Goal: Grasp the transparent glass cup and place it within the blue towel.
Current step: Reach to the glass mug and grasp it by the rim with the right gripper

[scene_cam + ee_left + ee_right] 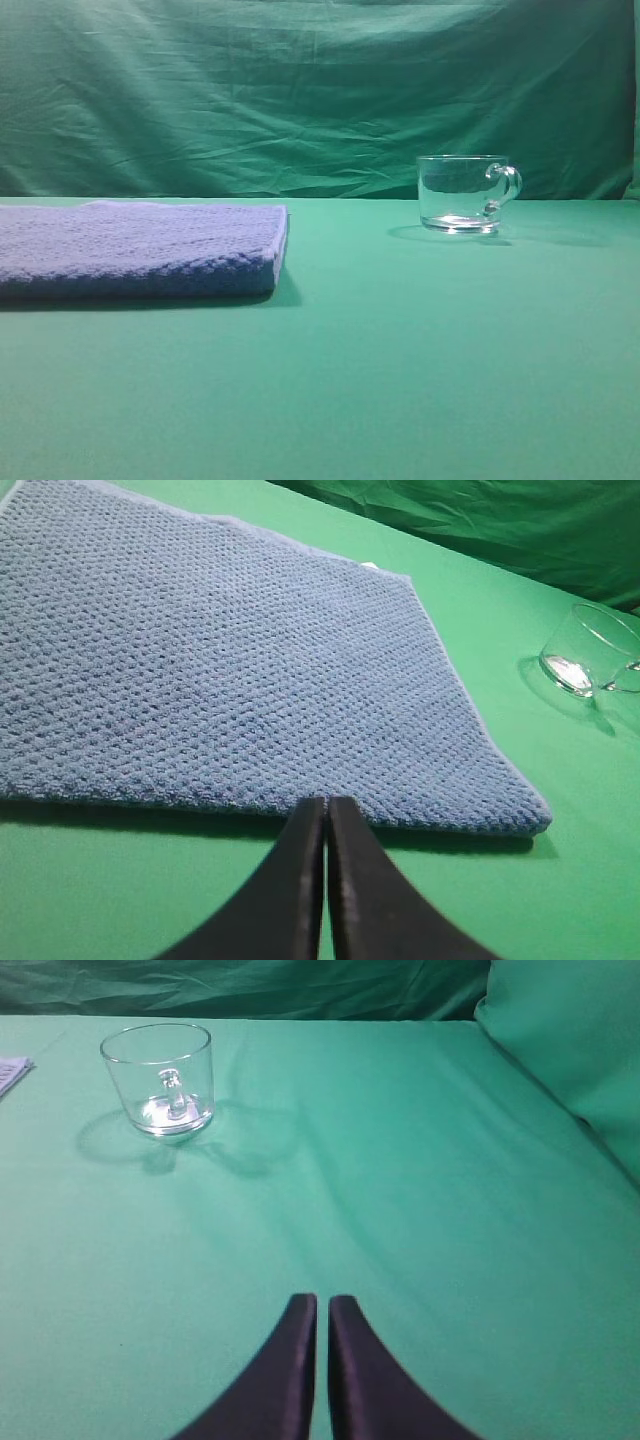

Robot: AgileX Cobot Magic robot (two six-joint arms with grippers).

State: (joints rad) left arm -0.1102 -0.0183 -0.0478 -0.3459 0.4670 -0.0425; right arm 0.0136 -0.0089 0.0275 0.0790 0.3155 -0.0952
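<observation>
Right gripper (pixel 322 1305) closed, glass cup (pixel 461 194) upright, handle right

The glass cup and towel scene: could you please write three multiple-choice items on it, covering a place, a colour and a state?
1. Where does the transparent glass cup stand?
A. On the towel
B. On the green table, apart from the towel
C. In a hand

2. What colour is the towel?
A. Blue
B. Red
C. White

3. How is the right hand?
A. Shut, holding nothing
B. Shut on the cup
C. Wide open

Answers: B, bare cloth lies between cup and towel; A, blue in both views showing it; A, its fingers meet, with the cup far ahead.
</observation>
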